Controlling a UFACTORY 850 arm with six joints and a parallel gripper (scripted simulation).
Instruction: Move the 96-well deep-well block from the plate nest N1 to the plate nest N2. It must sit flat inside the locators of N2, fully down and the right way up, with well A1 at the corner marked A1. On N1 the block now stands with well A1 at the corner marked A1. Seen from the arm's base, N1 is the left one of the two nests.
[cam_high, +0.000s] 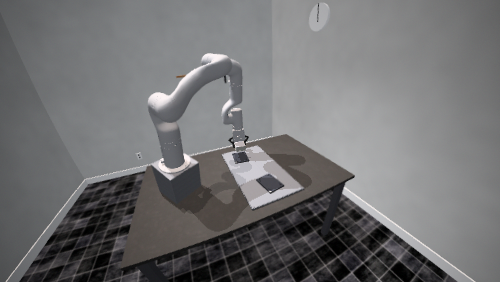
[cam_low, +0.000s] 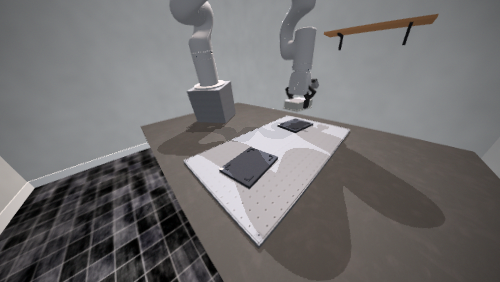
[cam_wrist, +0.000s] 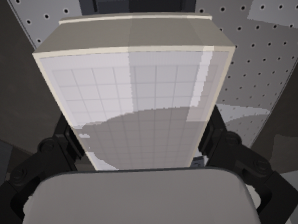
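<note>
The white deep-well block (cam_wrist: 133, 92) is between my gripper's (cam_wrist: 141, 144) two black fingers, upright, with its grid of wells facing the wrist camera. In the top and exterior views the gripper (cam_low: 299, 96) holds the block (cam_low: 296, 103) a short way above N1 (cam_low: 295, 125) at the far end of the white perforated baseplate (cam_low: 270, 165). Nest N2 (cam_low: 249, 166) lies empty at the near end. In the top view the block (cam_high: 240, 145) hangs over N1 (cam_high: 240, 157), and N2 (cam_high: 270, 183) lies in front of it.
The arm's grey pedestal (cam_high: 176, 180) stands on the dark table beside the baseplate. A wooden wall shelf (cam_low: 380, 25) hangs behind the table, well above the work height. The table edge runs close to the baseplate's near end.
</note>
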